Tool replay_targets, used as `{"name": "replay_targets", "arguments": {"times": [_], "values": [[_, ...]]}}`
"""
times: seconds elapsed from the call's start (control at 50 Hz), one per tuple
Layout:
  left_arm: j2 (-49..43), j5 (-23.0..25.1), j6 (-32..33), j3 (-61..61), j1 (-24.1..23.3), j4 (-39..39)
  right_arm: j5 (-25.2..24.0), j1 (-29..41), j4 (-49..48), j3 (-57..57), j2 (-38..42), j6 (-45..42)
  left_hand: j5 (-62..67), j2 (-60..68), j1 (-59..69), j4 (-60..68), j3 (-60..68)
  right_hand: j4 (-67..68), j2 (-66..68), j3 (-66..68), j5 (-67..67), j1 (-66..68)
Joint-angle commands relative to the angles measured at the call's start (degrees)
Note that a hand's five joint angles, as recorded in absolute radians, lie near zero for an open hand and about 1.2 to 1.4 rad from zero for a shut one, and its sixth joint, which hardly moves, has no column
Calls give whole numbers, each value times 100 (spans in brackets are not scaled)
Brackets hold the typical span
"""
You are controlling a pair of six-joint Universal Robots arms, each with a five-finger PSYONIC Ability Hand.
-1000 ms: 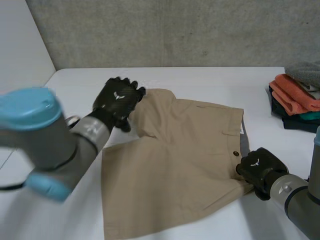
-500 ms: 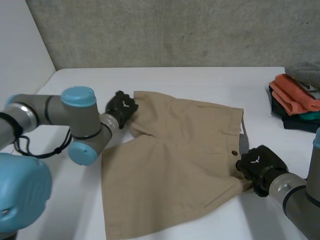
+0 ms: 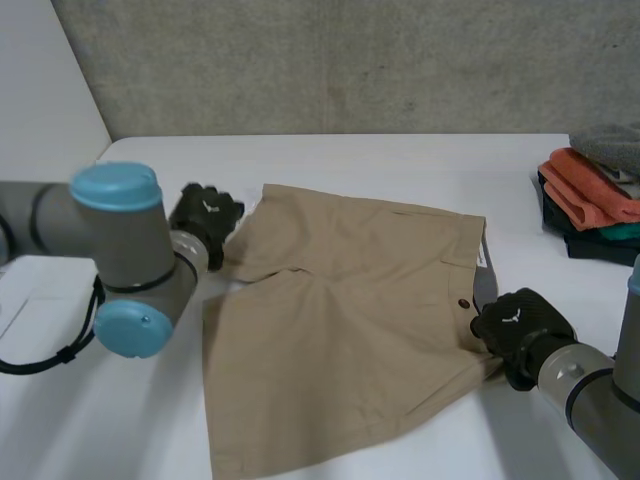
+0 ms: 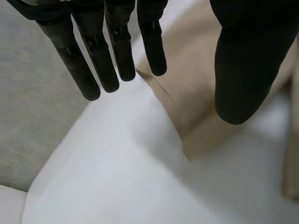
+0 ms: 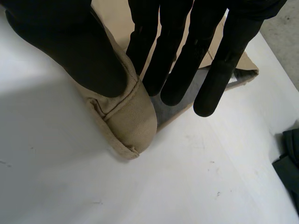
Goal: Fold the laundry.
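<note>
Shorts (image 3: 350, 310) of tan cloth lie spread flat on the white table (image 3: 420, 160), with the waistband toward the robot's right and the two legs toward its left. The left hand (image 3: 205, 222) is at the far leg's hem, just beside the cloth's corner. In the left wrist view its fingers (image 4: 117, 46) are straight and spread, the thumb stands apart from them, and nothing is held. The hem corner of the shorts (image 4: 191, 102) lies below, between the fingers and the thumb. The right hand (image 3: 520, 330) is at the near end of the waistband. In the right wrist view its thumb (image 5: 70, 42) presses a raised fold of the waistband (image 5: 133, 116) against the straight fingers (image 5: 187, 46), so the cloth is pinched there. A pile of folded clothes (image 3: 595, 200), grey, orange, teal and dark, sits at the table's far right edge, well apart from the shorts.
</note>
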Motion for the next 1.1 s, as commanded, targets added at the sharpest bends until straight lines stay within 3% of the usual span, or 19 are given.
{"name": "replay_targets", "arguments": {"times": [0.02, 0.16, 0.28, 0.48, 0.58, 0.64, 0.74, 0.84, 1.1], "values": [[1374, 82, -1305, -856, 2, -415, 0, -11, -1, -96, -65, 276, -76, -118, -143, -102, -143, 1122, 1285, 1163, 1270, 1707], [2482, 618, -2035, -2279, -173, -1136, 0, -11, 25, -482, -65, 1198, -312, -354, -379, -338, -379, 1122, 1285, 1163, 1270, 1707], [3185, 865, -2272, -3518, -472, -1313, -26, -450, -1, -781, -4, 2200, -346, -388, -412, -372, -412, 1122, 1285, 1163, 1270, 1707], [3099, 830, -2404, -4056, -1193, -1225, -369, -512, -19, -747, 322, 2377, -178, -220, -245, -204, -245, 1122, 1285, 1163, 1270, 1707], [2669, 821, -2387, -3986, -1482, -743, -387, -459, -19, -720, 322, 2377, 526, 483, 459, 499, 459, 1122, 1285, 1163, 1270, 1707], [2571, 777, -2352, -3969, -1641, -417, -395, -450, -28, -677, 322, 2368, 781, 739, 714, 755, 714, 1122, 1285, 1163, 1270, 1707], [2378, 304, -2308, -3977, -1887, 110, -395, -468, -80, -615, 278, 2350, 832, 789, 765, 805, 765, 1122, 1285, 1163, 1270, 1707], [2273, -49, -2299, -3960, -2160, 173, -413, -485, -159, -553, 269, 2333, 815, 773, 748, 789, 748, 1122, 1285, 1163, 1270, 1707], [2308, -137, -2290, -4100, -2388, 129, -474, -503, -195, -509, 260, 2315, 580, 537, 513, 553, 513, 1122, 1285, 1163, 1270, 1707]]}}
